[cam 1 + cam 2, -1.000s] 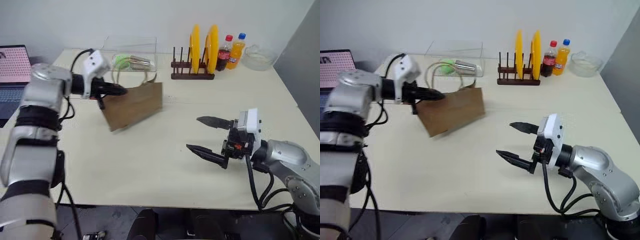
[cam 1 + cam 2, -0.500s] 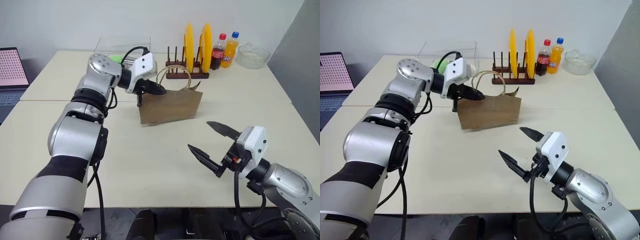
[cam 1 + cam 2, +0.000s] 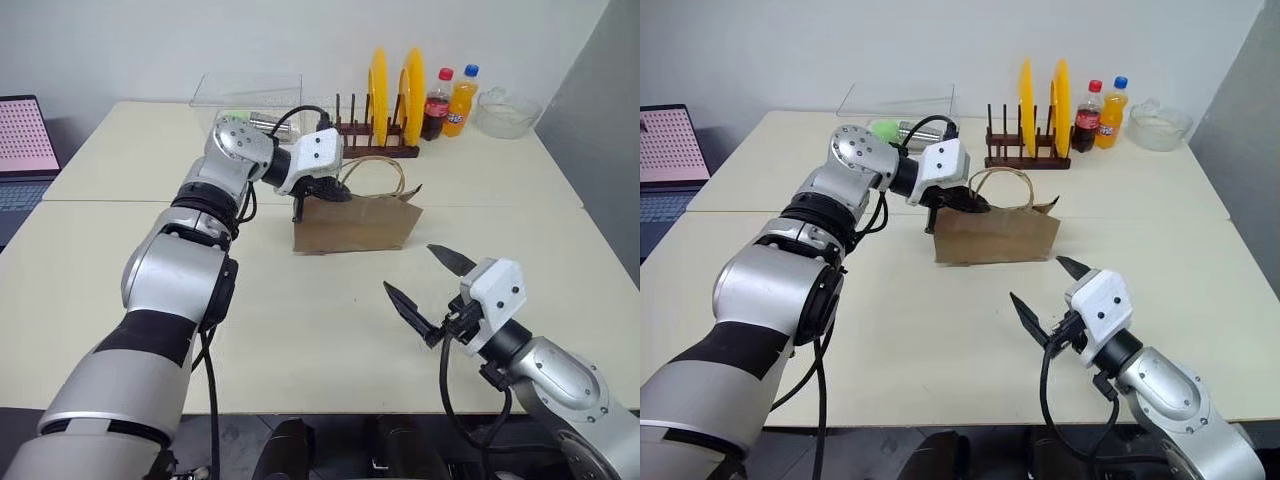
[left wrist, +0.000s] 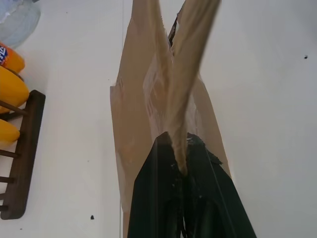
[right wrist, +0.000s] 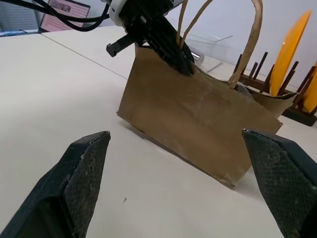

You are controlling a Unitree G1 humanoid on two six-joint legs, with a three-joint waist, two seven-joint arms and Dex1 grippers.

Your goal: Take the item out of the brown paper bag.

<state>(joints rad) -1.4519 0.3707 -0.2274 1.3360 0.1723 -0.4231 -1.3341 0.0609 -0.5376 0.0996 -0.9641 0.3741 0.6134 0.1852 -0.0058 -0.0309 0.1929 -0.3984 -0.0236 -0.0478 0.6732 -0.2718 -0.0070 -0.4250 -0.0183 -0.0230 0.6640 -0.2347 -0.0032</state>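
Fingers (image 3: pixel 974 206) pinch creased kraft brown paper bag (image 3: pixel 997 236) at its rim.

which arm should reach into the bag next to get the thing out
Right, probably. The right tool is open and free, hanging in front of the paper bag. The left tool is shut on the bag's rim by a handle, holding it upright on the table.

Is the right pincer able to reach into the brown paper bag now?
Probably yes. The right pincer is open, with bare table before it. The left pincer pinches the brown paper bag at its rim, mouth upward.
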